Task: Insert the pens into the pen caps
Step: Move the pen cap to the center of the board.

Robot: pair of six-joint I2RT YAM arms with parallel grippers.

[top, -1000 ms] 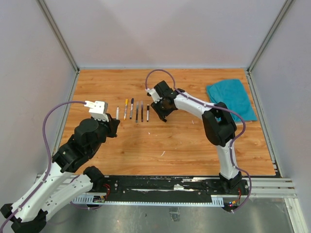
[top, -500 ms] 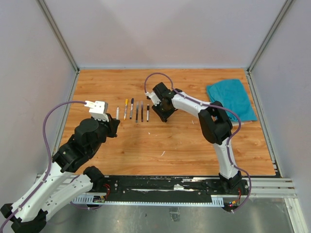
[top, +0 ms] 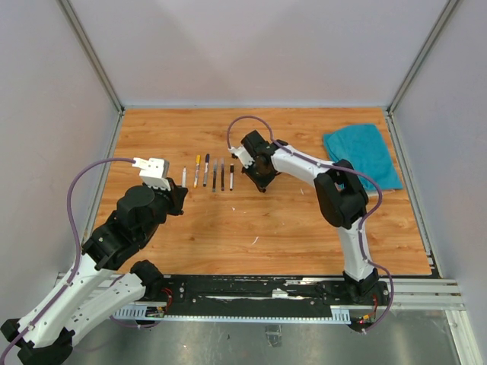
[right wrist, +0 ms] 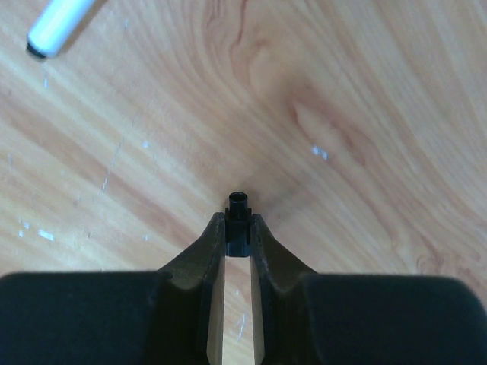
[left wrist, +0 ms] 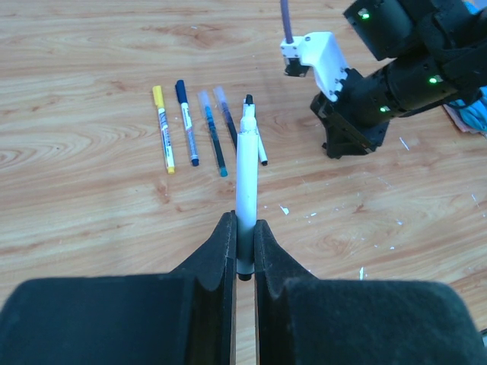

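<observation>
Mating has not yet happened: the left gripper (left wrist: 243,232) is clamped on a slim white marker pen with a black tip (left wrist: 245,171), whose tip points forward over the wooden table (left wrist: 91,198). The right gripper (right wrist: 239,228) is pinched closed on a tiny black cylindrical pen cap (right wrist: 240,204) right down at the tabletop, well apart from that pen. Five more thin pens (top: 214,173) lie in a row between the two grippers; whether any of them carries a cap is too small to tell. By my reading, the held pen and cap must first be brought together, and the row may need the same afterwards.
</observation>
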